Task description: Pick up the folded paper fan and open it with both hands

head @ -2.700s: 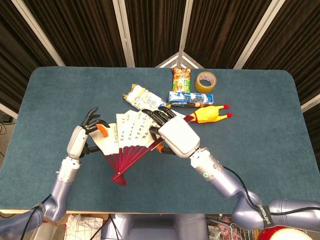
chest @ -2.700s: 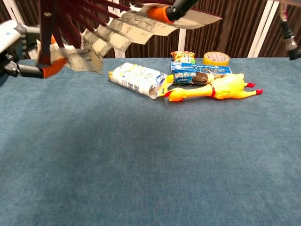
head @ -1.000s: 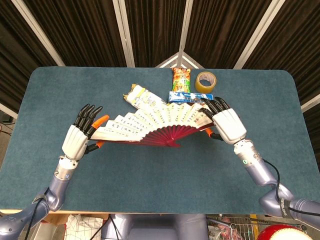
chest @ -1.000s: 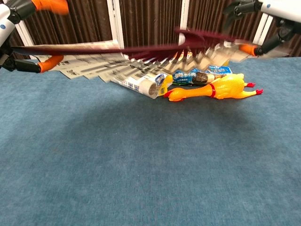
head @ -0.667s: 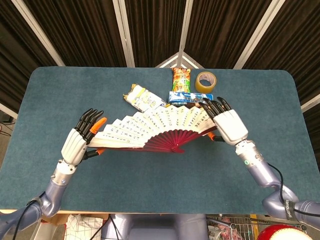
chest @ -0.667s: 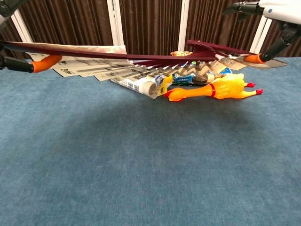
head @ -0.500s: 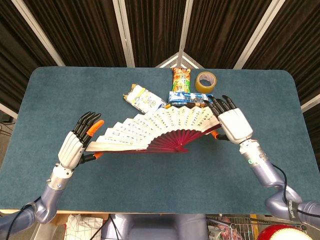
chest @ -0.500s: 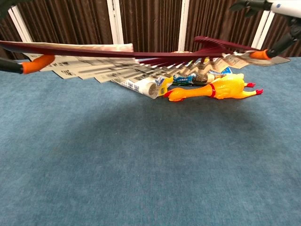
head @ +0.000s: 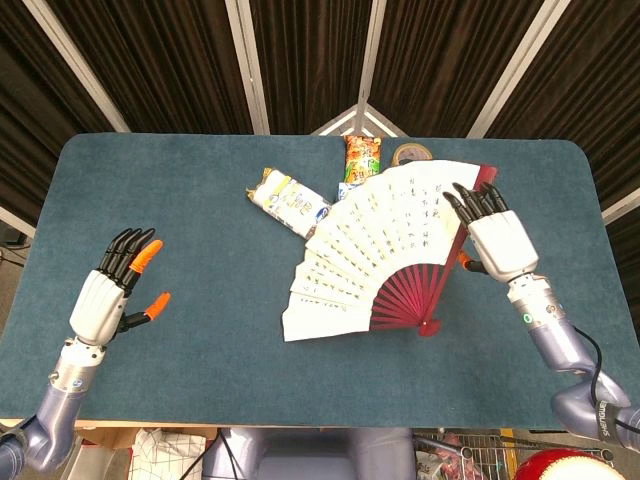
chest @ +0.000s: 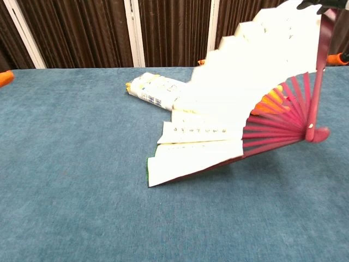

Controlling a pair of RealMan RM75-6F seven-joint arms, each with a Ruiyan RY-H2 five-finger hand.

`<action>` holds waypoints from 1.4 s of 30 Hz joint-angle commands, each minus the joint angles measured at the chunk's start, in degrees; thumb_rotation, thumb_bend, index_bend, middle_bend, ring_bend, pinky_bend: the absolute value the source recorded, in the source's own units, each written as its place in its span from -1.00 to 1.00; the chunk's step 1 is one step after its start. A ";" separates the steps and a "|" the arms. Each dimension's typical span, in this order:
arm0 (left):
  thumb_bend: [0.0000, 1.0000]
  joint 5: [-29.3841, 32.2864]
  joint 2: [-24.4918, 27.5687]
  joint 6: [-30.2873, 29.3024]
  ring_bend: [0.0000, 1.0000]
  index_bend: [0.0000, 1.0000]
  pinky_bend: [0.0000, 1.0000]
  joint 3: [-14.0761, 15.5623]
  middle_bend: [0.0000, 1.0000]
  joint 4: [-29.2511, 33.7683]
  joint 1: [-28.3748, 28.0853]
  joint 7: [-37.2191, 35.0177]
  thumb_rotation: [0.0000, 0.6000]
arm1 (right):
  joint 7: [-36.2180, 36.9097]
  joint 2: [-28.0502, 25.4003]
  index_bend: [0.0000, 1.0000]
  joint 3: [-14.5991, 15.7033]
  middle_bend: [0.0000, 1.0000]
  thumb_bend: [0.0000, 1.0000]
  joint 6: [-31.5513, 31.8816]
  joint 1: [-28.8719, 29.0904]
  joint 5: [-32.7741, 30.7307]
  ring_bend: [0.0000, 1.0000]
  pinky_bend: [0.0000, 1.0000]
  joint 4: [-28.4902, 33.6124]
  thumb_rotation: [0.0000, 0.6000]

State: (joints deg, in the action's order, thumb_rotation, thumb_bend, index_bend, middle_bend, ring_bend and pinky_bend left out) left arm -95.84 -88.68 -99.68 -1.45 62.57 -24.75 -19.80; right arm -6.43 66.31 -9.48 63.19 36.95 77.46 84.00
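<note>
Although the fan (head: 380, 250) was already spread wide, only my right hand (head: 497, 243) held it, pinching the top red rib at the right side of the table (head: 200, 190), so the opening looked done. The fan hung tilted in the chest view, its lower corner down at or near the cloth; I cannot tell if it touched. My left hand (head: 110, 290) hovered well apart at the left, fingers spread and holding nothing. Half a second before, both hands had held the fan level between them; since then my left had let go and the free edge had swung down. A white packet (head: 288, 200) lay behind.
</note>
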 commanded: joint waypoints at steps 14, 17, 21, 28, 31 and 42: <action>-0.12 2.06 1.63 2.31 -1.00 -0.90 -1.00 1.56 -1.00 -0.06 5.09 1.80 1.00 | -15.46 -3.13 -1.00 -0.29 -0.89 -0.39 0.71 -1.66 -5.16 -0.74 -0.88 5.32 1.00; -0.12 3.10 2.77 2.76 -1.00 -0.73 -1.00 1.44 -1.00 2.68 6.14 4.39 1.00 | -12.69 -3.05 -1.00 -0.70 -0.89 -0.39 2.67 -2.80 -4.53 -0.70 -0.85 7.60 1.00; -0.12 6.12 5.51 3.86 -1.00 -0.74 -1.00 1.40 -1.00 8.80 8.74 12.07 1.00 | -9.55 -2.53 -0.96 -0.07 -0.88 -0.39 8.18 -6.34 -2.53 -0.67 -0.83 12.19 1.00; -0.12 15.99 14.21 8.21 -1.00 -0.82 -1.00 2.28 -1.00 27.81 13.59 32.74 1.00 | -2.02 0.91 -0.89 5.41 -0.87 -0.39 22.18 -17.00 5.24 -0.66 -0.83 15.04 1.00; -0.12 18.12 16.95 8.15 -1.00 -0.84 -1.00 1.88 -1.00 32.39 14.86 35.58 1.00 | -0.35 2.87 -0.82 8.38 -0.87 -0.39 27.84 -21.52 9.37 -0.66 -0.83 10.88 1.00; -0.12 19.39 20.32 6.30 -1.00 -0.91 -1.00 0.43 -1.00 35.05 18.03 36.33 1.00 | -6.35 -1.64 -1.00 13.11 -0.89 -0.39 27.22 -27.71 9.15 -0.73 -0.83 12.50 1.00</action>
